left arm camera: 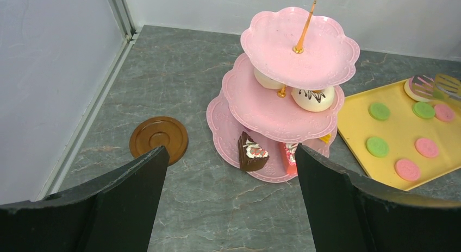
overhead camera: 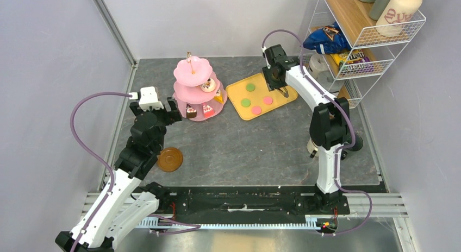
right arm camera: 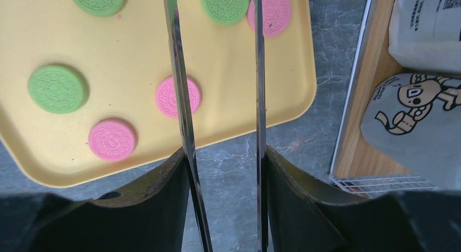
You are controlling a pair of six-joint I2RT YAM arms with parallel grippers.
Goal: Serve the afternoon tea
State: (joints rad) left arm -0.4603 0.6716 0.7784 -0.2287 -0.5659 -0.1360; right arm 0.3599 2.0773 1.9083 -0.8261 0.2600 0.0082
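Note:
The pink three-tier stand (overhead camera: 193, 89) stands at the back centre. It holds cake wedges, one of them chocolate (left arm camera: 251, 152), on the bottom tier and a white donut (left arm camera: 312, 97) on the middle tier. Its top tier is bare. My left gripper (left arm camera: 229, 150) is open and empty, just left of the stand. A brown saucer (overhead camera: 169, 159) lies in front of it. My right gripper (right arm camera: 224, 151) is part open around metal tongs (right arm camera: 182, 100) above the yellow tray (right arm camera: 141, 62) of green and pink macarons (right arm camera: 58, 89). In the left wrist view the tong tips (left arm camera: 448, 86) are beside a pink-striped donut (left arm camera: 418, 88).
A wire shelf (overhead camera: 369, 40) at the back right holds a blue bag, a yellow packet and a cream bottle. Two pale mugs with a cartoon print (right arm camera: 413, 116) stand on its lowest level, right of the tray. Grey walls close both sides.

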